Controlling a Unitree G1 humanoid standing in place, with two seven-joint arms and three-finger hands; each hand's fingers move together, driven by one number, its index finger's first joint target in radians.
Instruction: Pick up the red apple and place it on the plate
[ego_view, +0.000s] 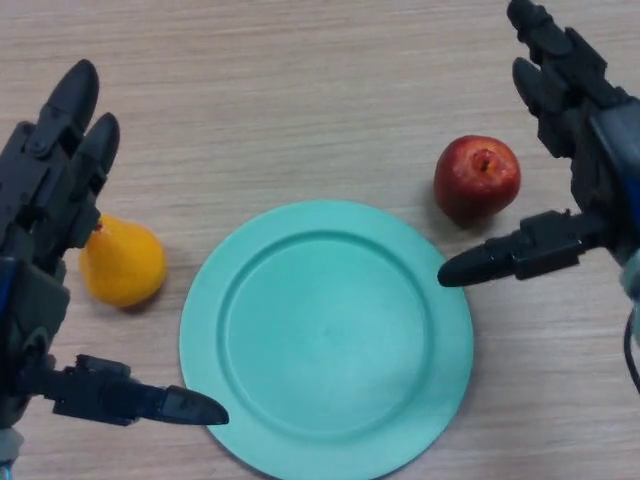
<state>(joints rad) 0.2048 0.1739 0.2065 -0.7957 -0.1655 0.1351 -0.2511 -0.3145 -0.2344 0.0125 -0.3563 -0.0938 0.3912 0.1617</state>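
The red apple (477, 177) stands upright on the wooden table, just off the upper right rim of the teal plate (215, 300). The plate is bare. My right hand (590, 150) is open beside the apple on its right, fingers stretched past it toward the far side and thumb pointing left below it, over the plate's right rim. It does not touch the apple. My left hand (40, 200) is open at the left edge, its thumb pointing toward the plate's lower left rim.
A yellow pear-shaped fruit (122, 262) lies on the table left of the plate, partly under my left hand's fingers. The wooden table (300, 90) extends behind the plate.
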